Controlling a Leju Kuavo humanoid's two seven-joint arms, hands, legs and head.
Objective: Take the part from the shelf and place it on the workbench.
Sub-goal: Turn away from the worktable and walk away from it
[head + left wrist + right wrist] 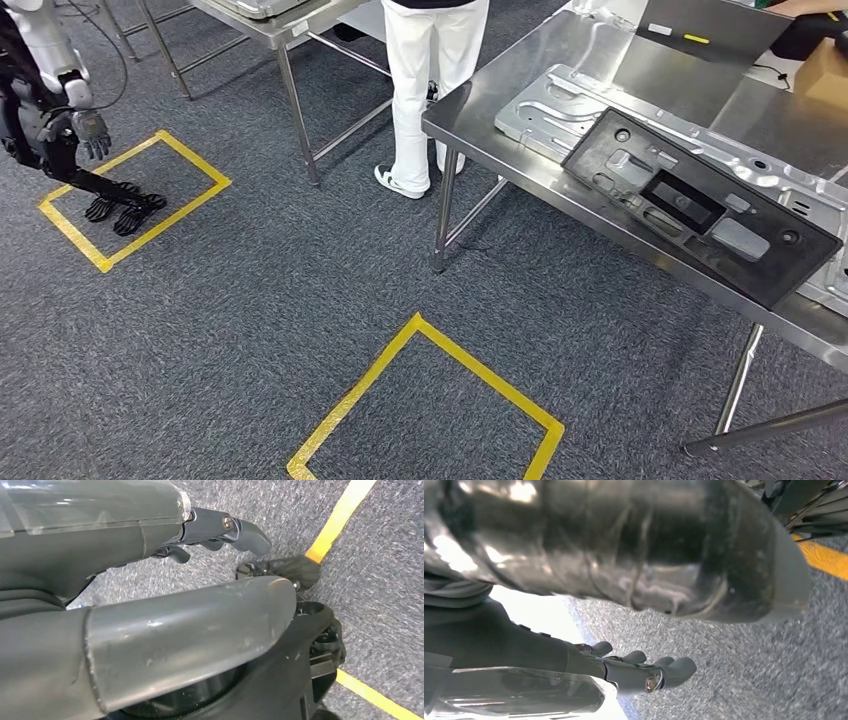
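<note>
My left hand (165, 580) is hanging over the carpet (390, 580), fingers apart, holding nothing. A yellow tape line (345, 510) is running past it.

Right wrist view: my right hand (634, 630) is hanging the same way, fingers loosely spread, nothing in it.

Head view: the black panel (700, 205) is lying flat on the steel table (520, 165), across a grey metal sheet (560, 110). A person (430, 80) is standing just beside the table. I'm judging the panel stiff, light, awkwardly long; I'd be gripping its long edges with both hands. No readable writing.
</note>
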